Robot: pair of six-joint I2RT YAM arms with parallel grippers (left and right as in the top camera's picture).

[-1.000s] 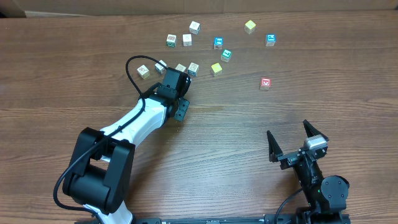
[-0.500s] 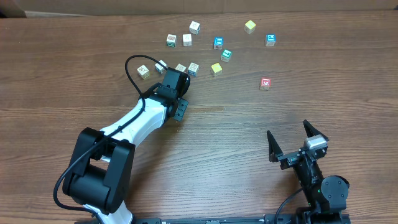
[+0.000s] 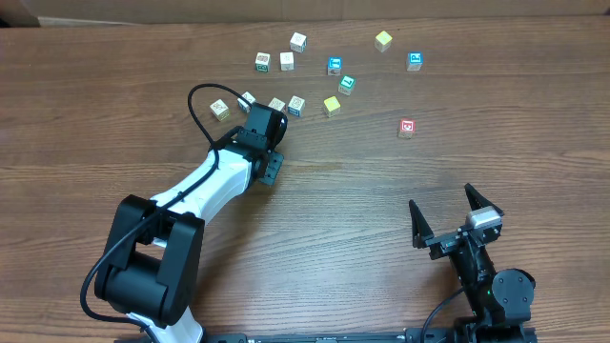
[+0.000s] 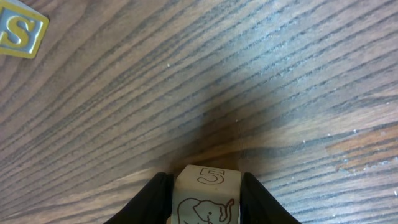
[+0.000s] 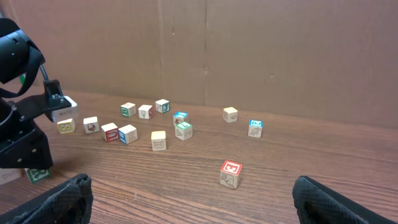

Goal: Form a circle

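Left fingers [image 4: 155, 199] clench a numbered cube [image 4: 206, 193] — set down carelessly, it could knock the neighbouring cubes [image 3: 296, 105] out of place. Right fingers [image 3: 417, 227], lower right, stand released.

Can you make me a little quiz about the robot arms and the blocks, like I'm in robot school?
1. True or false: the right gripper is holding a block.
2. What number is printed on the elephant cube pinched in the left gripper?
3. Where is the red cube? A, stacked on another block. B, lying on its own. C, inside the right gripper.

Key: 1 false, its jaws are open and empty. 2 five. 3 B.
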